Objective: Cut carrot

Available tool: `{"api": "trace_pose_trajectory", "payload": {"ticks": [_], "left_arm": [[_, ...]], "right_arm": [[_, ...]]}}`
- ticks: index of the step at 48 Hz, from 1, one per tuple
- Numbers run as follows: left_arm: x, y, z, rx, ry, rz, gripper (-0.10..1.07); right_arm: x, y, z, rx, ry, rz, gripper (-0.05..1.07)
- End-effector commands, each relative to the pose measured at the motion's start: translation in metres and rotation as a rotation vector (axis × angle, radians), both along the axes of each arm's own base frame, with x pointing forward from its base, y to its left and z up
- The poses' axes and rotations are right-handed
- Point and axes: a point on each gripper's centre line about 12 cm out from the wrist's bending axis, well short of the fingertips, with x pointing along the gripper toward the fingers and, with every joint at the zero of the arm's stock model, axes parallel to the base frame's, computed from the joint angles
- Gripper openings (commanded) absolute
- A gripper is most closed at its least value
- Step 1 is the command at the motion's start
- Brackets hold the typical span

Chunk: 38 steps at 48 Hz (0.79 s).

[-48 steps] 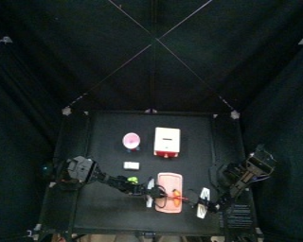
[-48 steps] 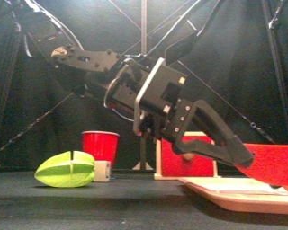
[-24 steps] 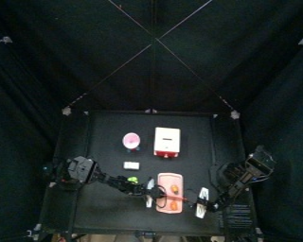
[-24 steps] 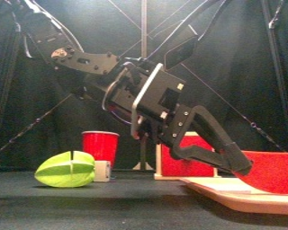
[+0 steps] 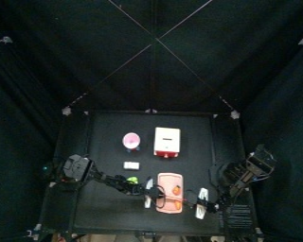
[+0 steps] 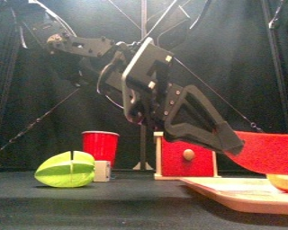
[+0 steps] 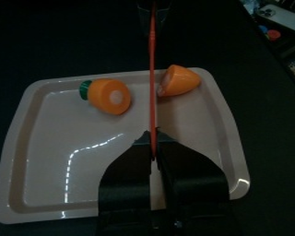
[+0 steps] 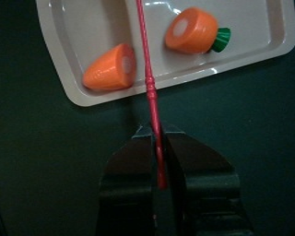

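Left arm reaches from the table's left edge to the board (image 7: 64,184), which lies near the front edge, about midway along it. Left gripper (image 7: 150,138): jaws pressed together on the tip end of a red knife (image 7: 151,64), blade edge-on and running out over the board.

Carrot (image 7: 110,94): on the board in two pieces, apart. The green-capped piece sits on one side of the blade, the tip piece (image 7: 177,80) on the other, cut faces showing. Blade line runs through the gap between them. Front view shows the knife raised clear of the board, tilted down toward it.

Judgement: cut looks complete.
- If another slice is wanted, line the blade square across one piece and come straight down. A slanted stroke would likely roll or skid a short round piece.
- Keep the pinch firm. A blade this thin could twist in the jaws.
- Otherwise lift straight up so neither piece is dragged.

Right gripper (image 8: 150,138): off the board, toward the table's front right corner. Its jaws are close together on a thin red strip (image 8: 143,55). I cannot tell whether this is a second blade.
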Motion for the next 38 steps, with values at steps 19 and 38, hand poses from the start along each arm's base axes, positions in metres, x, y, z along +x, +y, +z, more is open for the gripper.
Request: {"api": "trace_pose_trajectory", "payload": {"ticks": [19, 38], "left_arm": [[0.002, 0.003, 0.057, -0.032, -0.196, 0.035, 0.37], [-0.002, 0.007, 0.055, -0.035, -0.219, 0.06, 0.37]], "right_arm": [[0.003, -0.024, 0.055, -0.054, -0.206, 0.005, 0.26], [0.007, -0.033, 0.055, -0.038, -0.211, -0.021, 0.26]]}}
